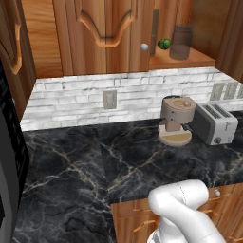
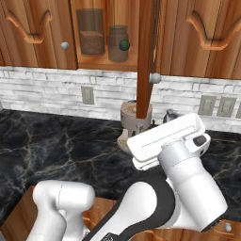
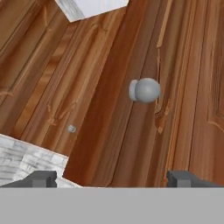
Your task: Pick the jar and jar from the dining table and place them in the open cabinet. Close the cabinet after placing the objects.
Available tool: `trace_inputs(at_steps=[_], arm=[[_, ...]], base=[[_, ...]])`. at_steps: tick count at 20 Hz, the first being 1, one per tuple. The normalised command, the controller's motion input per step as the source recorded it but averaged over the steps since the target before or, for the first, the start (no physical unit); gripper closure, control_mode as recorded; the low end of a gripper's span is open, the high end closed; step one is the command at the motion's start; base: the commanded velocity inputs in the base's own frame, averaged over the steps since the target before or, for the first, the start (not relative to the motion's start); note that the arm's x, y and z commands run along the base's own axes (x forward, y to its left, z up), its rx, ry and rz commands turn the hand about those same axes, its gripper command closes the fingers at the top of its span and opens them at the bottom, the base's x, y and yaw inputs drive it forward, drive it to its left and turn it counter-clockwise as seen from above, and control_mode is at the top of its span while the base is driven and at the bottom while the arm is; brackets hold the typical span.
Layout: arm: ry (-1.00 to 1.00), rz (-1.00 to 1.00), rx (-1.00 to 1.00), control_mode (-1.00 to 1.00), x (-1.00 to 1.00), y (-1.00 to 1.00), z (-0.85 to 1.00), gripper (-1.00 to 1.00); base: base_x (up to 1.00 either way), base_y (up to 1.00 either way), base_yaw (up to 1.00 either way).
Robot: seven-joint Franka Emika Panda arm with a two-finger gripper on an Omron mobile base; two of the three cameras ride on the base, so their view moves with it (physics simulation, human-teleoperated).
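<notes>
Spread wide and gripping nothing, the tool point(image 3: 111, 178) is facing the cabinet door point(image 3: 131, 109), its two tips flanking the round silver knob point(image 3: 145, 90) ahead without touching it. That door is standing ajar, edge-on in the right base view. Inside the cabinet point(image 2: 108, 63), a brown jar point(image 2: 118, 44) is sitting on the shelf beside a taller glass canister point(image 2: 91, 33), near the shelf's front edge.

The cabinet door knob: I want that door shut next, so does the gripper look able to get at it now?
Probably yes. In the hand view the knob sits straight ahead between the open gripper fingertips, with nothing between them and the door.
</notes>
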Motion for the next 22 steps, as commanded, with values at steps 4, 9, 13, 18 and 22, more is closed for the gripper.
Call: trace_inputs(at_steps=[4, 9, 13, 18, 22], arm=[[-0.03, 0.09, -0.04, -1.0, 0.23, -0.05, 0.03, -1.0], [0.0, 0.16, -0.03, -1.0, 0.47, -0.12, 0.03, -1.0], [-0.05, 0.15, -0.03, -1.0, 0.12, -0.26, 0.0, -1.0], [-0.09, 0.13, -0.02, -1.0, 0.01, -0.28, 0.0, -1.0], [-0.05, 0.14, 0.0, -1.0, 0.45, -0.26, 0.01, -1.0]], base=[[0.0, 0.0, 0.0], [0.0, 0.0, 0.0], [0.0, 0.0, 0.0], [0.0, 0.0, 0.0], [0.0, 0.0, 0.0]])
